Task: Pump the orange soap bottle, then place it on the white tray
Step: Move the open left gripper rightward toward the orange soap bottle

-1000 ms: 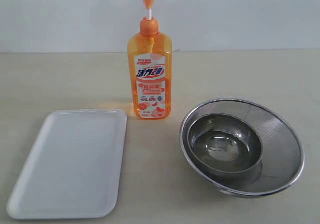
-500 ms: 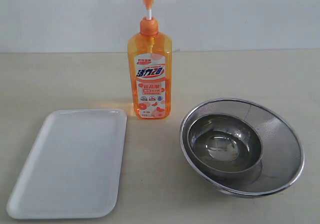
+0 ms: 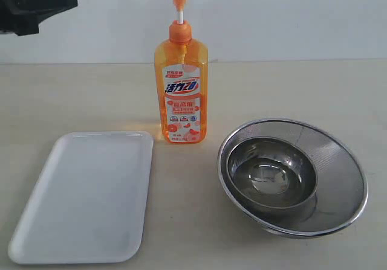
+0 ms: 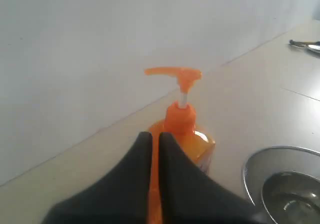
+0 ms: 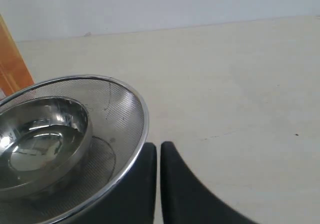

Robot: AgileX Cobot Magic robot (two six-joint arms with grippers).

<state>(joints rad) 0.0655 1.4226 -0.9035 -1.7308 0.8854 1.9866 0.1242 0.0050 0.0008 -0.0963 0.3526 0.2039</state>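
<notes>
The orange soap bottle, a tall clear-orange rectangular plastic container with an orange pump head, a white stem and a white-orange label, stands upright on the beige tabletop, close to the white wall. The pump head is raised, with the white stem exposed.

The white tray, a flat rectangular white plastic piece with rounded corners and a low rim, lies in front of the bottle and to its left in the exterior view. It is near the bottle but does not touch it.

A round steel mesh bowl holds a smaller polished steel bowl nested inside. The pair sits in front of the bottle and to its right, apart from it.

The left gripper is black. Its jaws are pressed together and grip nothing. It hangs in the air at about pump-head height, well apart from the bottle on the left of the exterior view.

The right gripper has its jaws closed to a thin slit and grips nothing. It is in the air, well apart from the mesh bowl.
</notes>
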